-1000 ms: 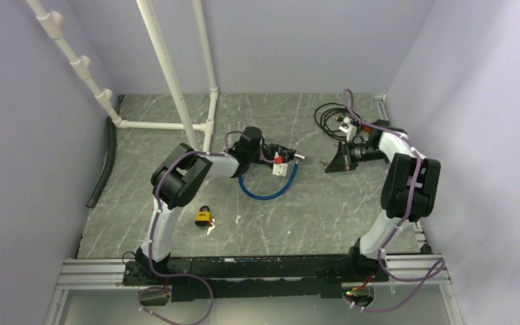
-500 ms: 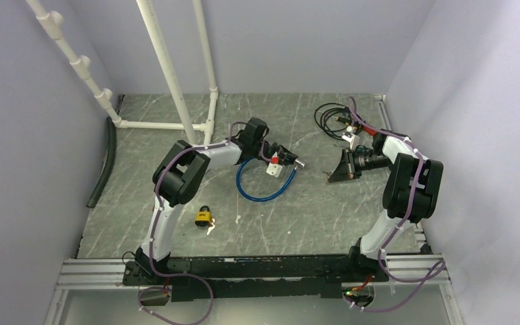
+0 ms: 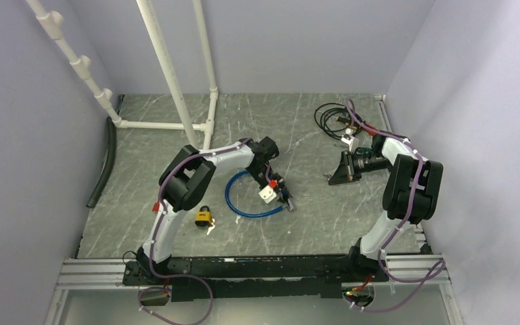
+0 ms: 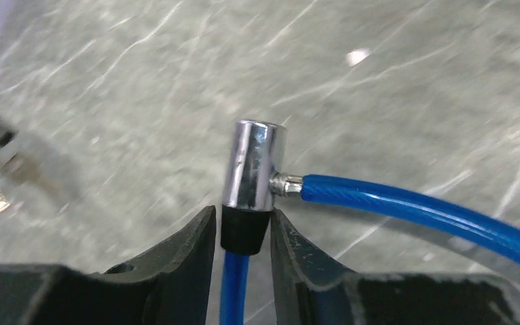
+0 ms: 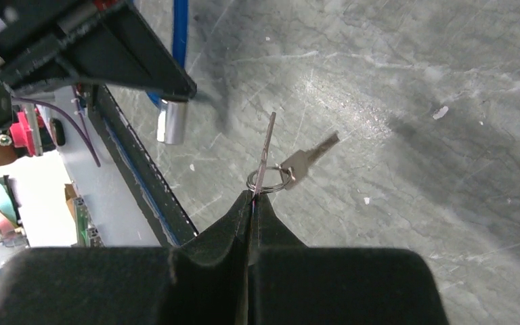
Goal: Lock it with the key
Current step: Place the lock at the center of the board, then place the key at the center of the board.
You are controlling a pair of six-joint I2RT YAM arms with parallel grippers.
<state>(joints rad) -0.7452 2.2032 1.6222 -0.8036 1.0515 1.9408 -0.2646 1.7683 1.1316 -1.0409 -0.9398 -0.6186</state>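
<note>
The left gripper has swung round: a second ago it pointed to the right, and now it points toward the near edge. The chrome barrel it is now releasing has come along. The blue cable has been dragged nearer, its loop reshaped. The right gripper, pinching its key, has slid slightly nearer.

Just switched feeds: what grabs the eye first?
A blue cable lock loops mid-table, its black collar between the left gripper's opening fingers. At right, the right gripper is shut on a key, a second key dangling from its ring. A yellow padlock lies beside the left arm.
</note>
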